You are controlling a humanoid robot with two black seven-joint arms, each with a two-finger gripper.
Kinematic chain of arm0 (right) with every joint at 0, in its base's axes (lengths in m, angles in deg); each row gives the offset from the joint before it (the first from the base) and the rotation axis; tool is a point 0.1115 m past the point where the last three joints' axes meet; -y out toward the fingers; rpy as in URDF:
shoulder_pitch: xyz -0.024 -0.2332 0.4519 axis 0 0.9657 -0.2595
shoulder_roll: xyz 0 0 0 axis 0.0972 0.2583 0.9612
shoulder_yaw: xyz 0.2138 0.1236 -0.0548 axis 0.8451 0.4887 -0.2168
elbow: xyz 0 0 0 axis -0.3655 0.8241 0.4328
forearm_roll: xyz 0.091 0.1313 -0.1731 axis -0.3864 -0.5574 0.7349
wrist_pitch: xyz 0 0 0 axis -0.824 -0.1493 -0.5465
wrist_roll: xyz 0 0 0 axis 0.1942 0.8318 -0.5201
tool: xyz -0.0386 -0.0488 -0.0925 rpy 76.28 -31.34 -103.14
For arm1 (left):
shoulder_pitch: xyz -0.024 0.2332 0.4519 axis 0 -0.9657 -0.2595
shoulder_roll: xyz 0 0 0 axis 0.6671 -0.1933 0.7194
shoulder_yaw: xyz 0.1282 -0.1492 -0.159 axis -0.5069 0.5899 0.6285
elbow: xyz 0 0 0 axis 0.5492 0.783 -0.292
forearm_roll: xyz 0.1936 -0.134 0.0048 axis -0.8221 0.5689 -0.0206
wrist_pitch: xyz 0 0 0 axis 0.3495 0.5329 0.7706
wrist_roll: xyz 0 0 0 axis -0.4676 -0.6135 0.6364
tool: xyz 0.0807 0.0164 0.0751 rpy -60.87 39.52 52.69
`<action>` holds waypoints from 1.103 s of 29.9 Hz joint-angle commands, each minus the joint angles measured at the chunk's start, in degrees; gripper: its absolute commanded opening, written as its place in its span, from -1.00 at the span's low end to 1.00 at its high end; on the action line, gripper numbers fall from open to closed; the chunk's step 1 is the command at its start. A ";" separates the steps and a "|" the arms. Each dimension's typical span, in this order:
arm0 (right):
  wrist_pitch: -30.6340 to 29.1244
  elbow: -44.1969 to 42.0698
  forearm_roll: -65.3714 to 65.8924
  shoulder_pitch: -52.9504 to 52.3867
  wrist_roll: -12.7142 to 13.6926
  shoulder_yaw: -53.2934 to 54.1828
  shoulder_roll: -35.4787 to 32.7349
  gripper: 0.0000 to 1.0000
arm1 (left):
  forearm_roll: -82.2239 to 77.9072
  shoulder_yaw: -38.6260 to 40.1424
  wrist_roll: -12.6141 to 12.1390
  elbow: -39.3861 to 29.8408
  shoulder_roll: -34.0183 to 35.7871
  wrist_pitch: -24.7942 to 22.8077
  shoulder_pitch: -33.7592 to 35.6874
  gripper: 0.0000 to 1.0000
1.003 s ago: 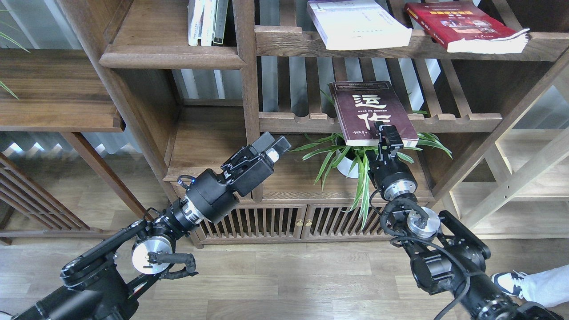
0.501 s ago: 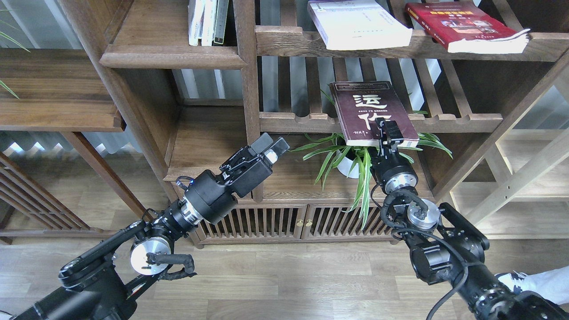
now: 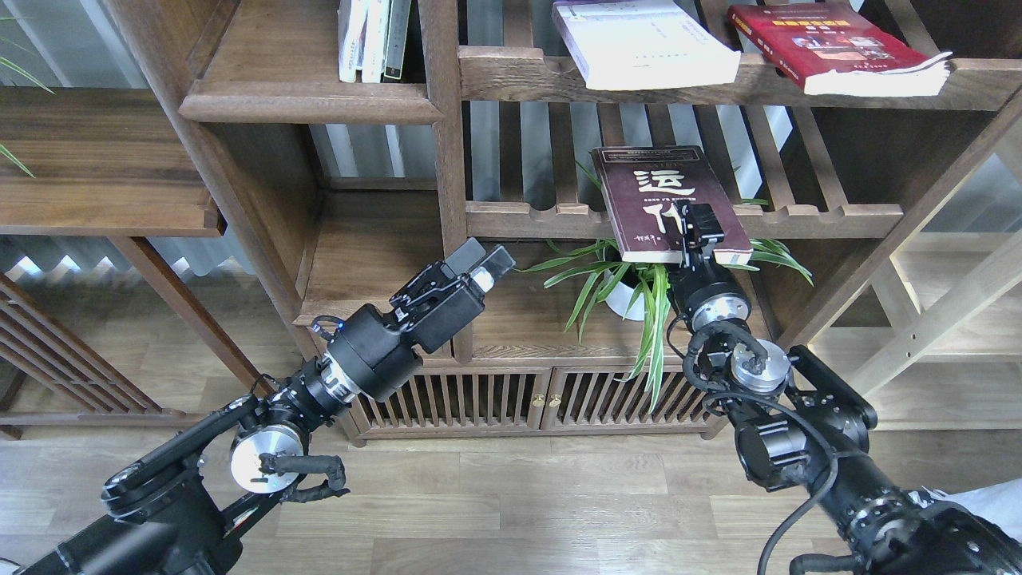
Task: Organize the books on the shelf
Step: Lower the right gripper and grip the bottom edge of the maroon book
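Observation:
A dark maroon-brown book lies flat on the middle slatted shelf, its near end hanging over the rail. My right gripper is at that near end. One finger lies over the cover and the other is hidden, so its grip is unclear. A thick white book and a thick red book lie flat on the upper slatted shelf. The solid plank shelf with the rounded front edge is at the upper left. My left gripper is open and empty, in front of the centre post.
Thin white upright books stand at the right end of the solid shelf. A potted spider plant sits under the maroon book, beside my right wrist. A low cabinet with slatted doors is below. A vertical post divides the bays.
My right gripper has moved forward, further onto the maroon book's near end. The book has not moved. My left arm has shifted slightly to the left.

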 commanded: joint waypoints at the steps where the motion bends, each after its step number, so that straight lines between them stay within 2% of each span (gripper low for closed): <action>1: 1.35 -0.18 0.16 -1.15 0.00 0.02 -0.16 0.98 | 0.00 0.00 0.00 0.16 -0.01 0.00 -0.01 0.99; 8: 2.49 -0.18 0.17 -1.68 -0.09 0.02 -0.51 0.82 | 0.00 0.00 0.00 0.16 -0.01 0.00 0.08 0.99; 18: 1.79 -0.09 0.08 -0.89 -0.36 0.11 -0.25 0.17 | 0.00 0.35 0.00 0.16 -0.01 0.00 0.08 0.99; 26: 1.79 -0.18 0.17 -0.89 -0.44 0.02 -0.25 0.04 | 0.00 0.44 0.00 0.08 -0.01 0.00 0.08 0.99; 33: 1.44 -0.18 0.08 -1.15 -0.44 0.02 -0.16 -0.24 | 0.00 0.44 0.00 -0.01 -0.01 0.00 0.08 0.99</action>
